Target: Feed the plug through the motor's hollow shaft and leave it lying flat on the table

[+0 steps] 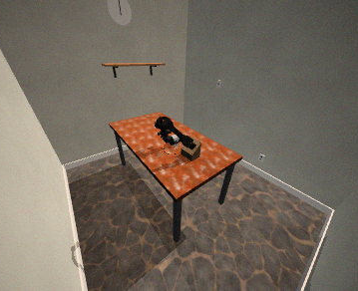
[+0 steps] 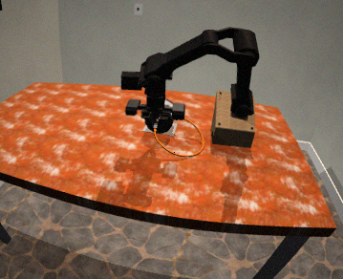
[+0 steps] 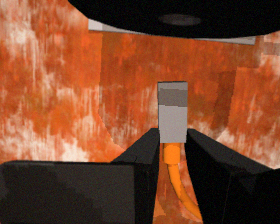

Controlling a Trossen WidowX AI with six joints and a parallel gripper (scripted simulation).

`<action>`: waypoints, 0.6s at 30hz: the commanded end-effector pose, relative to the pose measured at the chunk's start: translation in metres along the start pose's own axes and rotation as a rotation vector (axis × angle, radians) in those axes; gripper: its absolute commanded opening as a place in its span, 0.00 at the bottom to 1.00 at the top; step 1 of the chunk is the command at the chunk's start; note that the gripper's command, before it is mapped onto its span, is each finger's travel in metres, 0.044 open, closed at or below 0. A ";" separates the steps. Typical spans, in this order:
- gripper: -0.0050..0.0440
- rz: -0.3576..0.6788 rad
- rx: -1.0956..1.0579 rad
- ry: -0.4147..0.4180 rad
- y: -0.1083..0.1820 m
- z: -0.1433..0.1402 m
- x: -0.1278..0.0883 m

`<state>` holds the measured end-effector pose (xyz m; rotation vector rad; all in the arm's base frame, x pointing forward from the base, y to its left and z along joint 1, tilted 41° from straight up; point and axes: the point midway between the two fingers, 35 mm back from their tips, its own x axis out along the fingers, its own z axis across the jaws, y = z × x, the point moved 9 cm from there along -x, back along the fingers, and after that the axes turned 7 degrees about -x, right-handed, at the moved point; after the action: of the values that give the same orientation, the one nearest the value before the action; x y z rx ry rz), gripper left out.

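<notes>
The grey plug (image 3: 172,120) is held between the fingertips of my gripper (image 3: 171,136) (image 2: 155,125), which is shut on its rear end. Its free end points up the wrist view, toward the motor (image 3: 217,21) (image 2: 165,126). The motor shows there as a large dark round body above a light base plate (image 3: 96,25). A gap shows between plug and motor in that view. The orange cable (image 3: 177,184) (image 2: 203,139) leaves the plug's rear and bends in a wide loop toward the arm's base. The shaft's opening cannot be made out; the gripper partly hides the motor in the exterior view.
The arm stands on a wooden box (image 2: 231,134) (image 1: 191,151), to the right of the motor in the exterior view. The cable loop lies between the motor and this box. The table's front edge (image 2: 129,208) is nearer that camera. A wall shelf (image 1: 133,64) hangs beyond the table.
</notes>
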<state>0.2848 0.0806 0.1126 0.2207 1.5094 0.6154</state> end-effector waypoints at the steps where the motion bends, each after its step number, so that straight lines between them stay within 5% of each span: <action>1: 0.10 0.007 0.081 0.016 -0.001 0.004 -0.001; 18: 0.10 0.006 0.090 0.018 -0.018 0.001 0.003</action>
<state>0.2903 0.0674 0.1038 0.2893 1.5500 0.5552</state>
